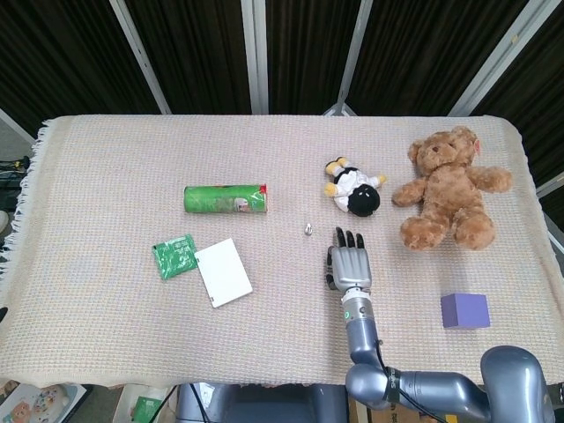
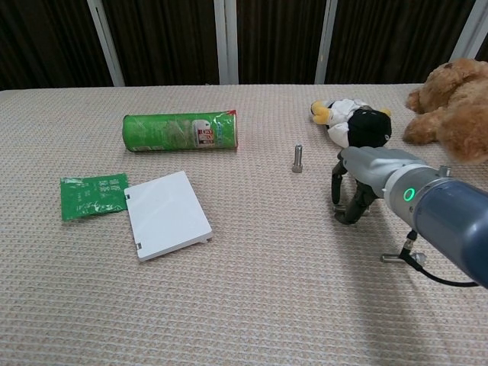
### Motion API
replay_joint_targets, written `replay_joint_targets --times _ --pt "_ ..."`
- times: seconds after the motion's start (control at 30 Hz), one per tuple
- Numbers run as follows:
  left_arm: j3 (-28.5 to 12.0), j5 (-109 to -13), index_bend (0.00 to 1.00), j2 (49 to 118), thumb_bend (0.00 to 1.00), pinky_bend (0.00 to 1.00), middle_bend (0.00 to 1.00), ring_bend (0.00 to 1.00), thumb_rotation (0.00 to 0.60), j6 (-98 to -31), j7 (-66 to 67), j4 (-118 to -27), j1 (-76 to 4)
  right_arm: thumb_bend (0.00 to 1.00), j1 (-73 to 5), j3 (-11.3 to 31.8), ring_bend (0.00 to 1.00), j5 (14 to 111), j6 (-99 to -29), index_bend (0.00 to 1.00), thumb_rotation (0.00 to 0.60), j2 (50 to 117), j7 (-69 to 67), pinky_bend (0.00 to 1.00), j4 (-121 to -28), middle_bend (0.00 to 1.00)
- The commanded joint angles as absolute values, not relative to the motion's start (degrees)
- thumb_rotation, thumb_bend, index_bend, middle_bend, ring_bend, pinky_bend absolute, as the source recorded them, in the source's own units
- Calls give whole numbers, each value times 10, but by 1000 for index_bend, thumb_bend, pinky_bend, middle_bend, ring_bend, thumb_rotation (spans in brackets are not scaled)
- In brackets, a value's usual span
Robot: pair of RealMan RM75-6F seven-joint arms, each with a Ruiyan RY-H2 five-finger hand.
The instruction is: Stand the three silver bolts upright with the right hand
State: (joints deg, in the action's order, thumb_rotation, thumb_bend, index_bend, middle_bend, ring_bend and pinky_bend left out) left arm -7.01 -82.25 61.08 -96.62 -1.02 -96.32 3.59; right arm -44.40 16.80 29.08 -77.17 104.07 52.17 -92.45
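- Teddy bear point(image 2: 451, 108): cut off by right edge in chest view.
- Right hand point(image 2: 355, 181): anything under its down-curled fingers is hidden.
- More than one bolt point(image 2: 297, 158) discernible in chest view; only one, tiny, in head view.
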Motion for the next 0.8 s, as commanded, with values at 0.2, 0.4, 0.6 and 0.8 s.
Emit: replay_joint_targets --times 0.2,0.4,0.6,0.8 --pt "-70 -822 190 611 123 170 46 0 600 -967 -10 -964 37 344 -444 171 0 283 -766 525 600 1042 521 55 -917 4" --pt "-70 -823 191 611 123 170 45 0 600 -967 -10 -964 36 345 -445 171 0 282 -762 545 600 1041 520 55 -915 4" --pt "-70 -823 192 611 123 170 44 0 600 -968 -8 -964 37 351 -444 171 0 279 -760 553 600 1040 519 55 -913 4" --pt "-70 -825 192 612 123 170 44 0 600 -969 -8 -963 37 364 -444 173 0 284 -761 570 600 1040 515 55 -913 4"
